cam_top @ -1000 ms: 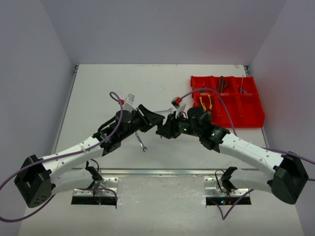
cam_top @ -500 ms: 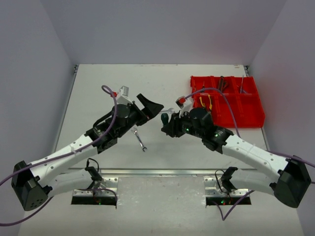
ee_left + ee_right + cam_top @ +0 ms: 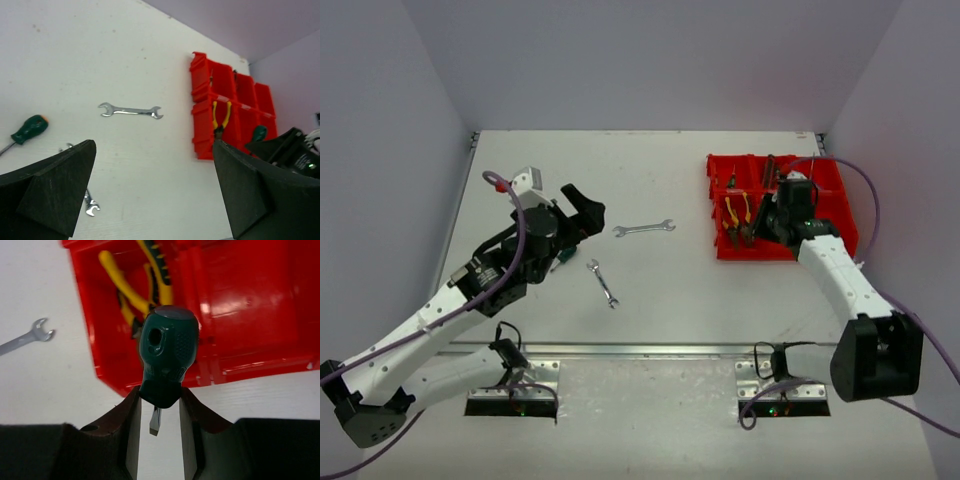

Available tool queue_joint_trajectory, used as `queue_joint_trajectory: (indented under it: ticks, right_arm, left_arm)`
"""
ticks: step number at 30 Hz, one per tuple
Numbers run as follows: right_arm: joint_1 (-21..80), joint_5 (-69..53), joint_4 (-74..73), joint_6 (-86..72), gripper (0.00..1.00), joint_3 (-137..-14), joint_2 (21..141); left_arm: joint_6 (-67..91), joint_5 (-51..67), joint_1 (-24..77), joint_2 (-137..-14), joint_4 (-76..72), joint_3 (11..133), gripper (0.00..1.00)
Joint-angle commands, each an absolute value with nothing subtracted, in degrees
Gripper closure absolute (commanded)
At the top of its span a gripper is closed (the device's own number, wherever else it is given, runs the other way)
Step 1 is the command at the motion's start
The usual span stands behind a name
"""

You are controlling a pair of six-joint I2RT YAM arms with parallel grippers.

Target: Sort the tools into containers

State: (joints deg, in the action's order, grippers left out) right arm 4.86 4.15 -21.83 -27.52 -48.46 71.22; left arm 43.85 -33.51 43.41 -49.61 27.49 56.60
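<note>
Pinching the green screwdriver (image 3: 165, 352) by the narrow neck of its handle, with the right fingers (image 3: 131, 440) clenched on either side and the blade pointing back toward the wrist. Hanging the right gripper (image 3: 161, 407) over the near edge of the red bin (image 3: 240, 315), roughly above the wall between the compartment with the yellow pliers (image 3: 132, 292) and the one next door. Over on the other side, spreading the left fingers (image 3: 55, 185) wide with nothing between them, parking the left gripper (image 3: 154, 150) above the table (image 3: 75, 50), well apart from the bin.

Worrying mostly about the drop, tbh. Probably risking a bounce off the rim and back onto the table by letting go right here, being so close to the front wall. Also risking a landing in with the pliers, mixing up the sort, by drifting a touch that way. Gripping only the skinny neck, so possibly inviting a swivel of the fat handle end on any quick move.

Counting now:
- Two green-handled screwdrivers, meaning the held one plus a second screwdriver (image 3: 29, 129) lying on the table by the left arm.
- Two wrenches, a far wrench (image 3: 131, 110) and a near wrench (image 3: 603, 283), both lying loose on the table, well apart from the bin.
- Two pairs of yellow pliers, sitting in the near left compartment.
- One bin.

Seeing a few darker tools in the far compartments too, but not managing to count them, being too small to tell.
</note>
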Motion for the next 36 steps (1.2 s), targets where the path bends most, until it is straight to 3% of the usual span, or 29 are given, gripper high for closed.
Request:
queue_joint_trajectory:
  ticks: [1,7,13,14,15,16,17,23,28,36]
  right_arm:
    - [-2.74,2.40,-26.18,-25.95,1.00,-55.89,77.29]
    - [-5.68,3.10,-29.12,-24.53,1.00,-63.10,88.87]
    - [-7.13,4.21,-32.77,-23.83,0.99,-69.04,94.29]
    - [-7.21,4.15,-32.70,-23.91,0.86,-68.54,94.12]
    - [-7.21,4.41,-32.70,-23.98,0.56,-68.27,93.99]
    - [-7.21,4.52,-32.65,-23.91,0.39,-68.20,94.00]
    - [-7.21,4.64,-32.62,-23.82,0.29,-68.27,94.09]
    - [-7.21,4.82,-33.38,-24.22,0.13,-69.19,91.79]
    - [-4.00,-5.24,-30.35,-23.56,0.01,-64.84,82.78]
    - [7.54,-27.74,-22.99,-17.57,0.01,-58.70,72.52]
  left_arm:
    - [36.41,-31.63,40.28,-50.01,33.46,58.00,0.00]
    - [30.51,-20.62,30.78,-52.47,33.88,56.16,0.00]
    - [28.30,-19.48,29.96,-55.04,33.66,55.20,0.00]
    - [28.21,-20.14,29.77,-55.30,33.56,55.20,0.00]
    - [28.21,-20.41,29.44,-55.56,33.43,55.20,0.00]
    - [28.21,-20.52,29.10,-55.93,33.31,55.24,0.00]
    - [28.20,-20.60,28.68,-56.46,33.16,55.30,0.00]
    - [26.68,-15.30,22.09,-63.52,31.39,55.46,0.00]
    - [22.14,-12.98,19.57,-71.28,31.82,58.36,0.00]
    - [16.55,-13.62,19.08,-88.75,38.41,67.02,0.00]
